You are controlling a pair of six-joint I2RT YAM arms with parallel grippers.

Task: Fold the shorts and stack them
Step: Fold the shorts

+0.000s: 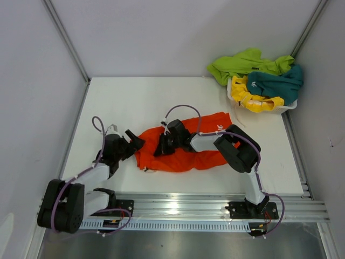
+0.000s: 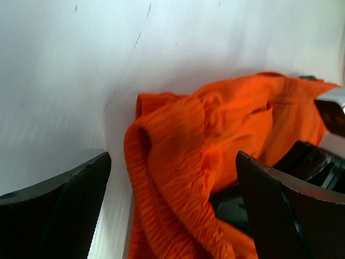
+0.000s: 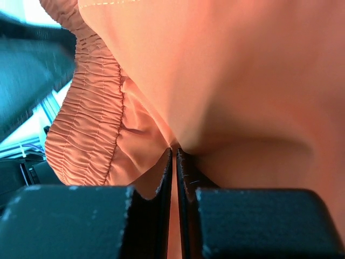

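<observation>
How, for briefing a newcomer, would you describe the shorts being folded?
On the white table, toward its front edge, lie the orange shorts, pinched by the right gripper. They alone are orange; the other pairs, green, teal and yellow, are heaped at the basket.

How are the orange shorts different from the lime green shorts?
The orange shorts lie stretched out on the table; the lime green shorts sit bunched up at the basket's far edge. The right jaws are pinching the orange shorts; nothing touches the lime green shorts. Both are soft, bright and not folded yet.
</observation>
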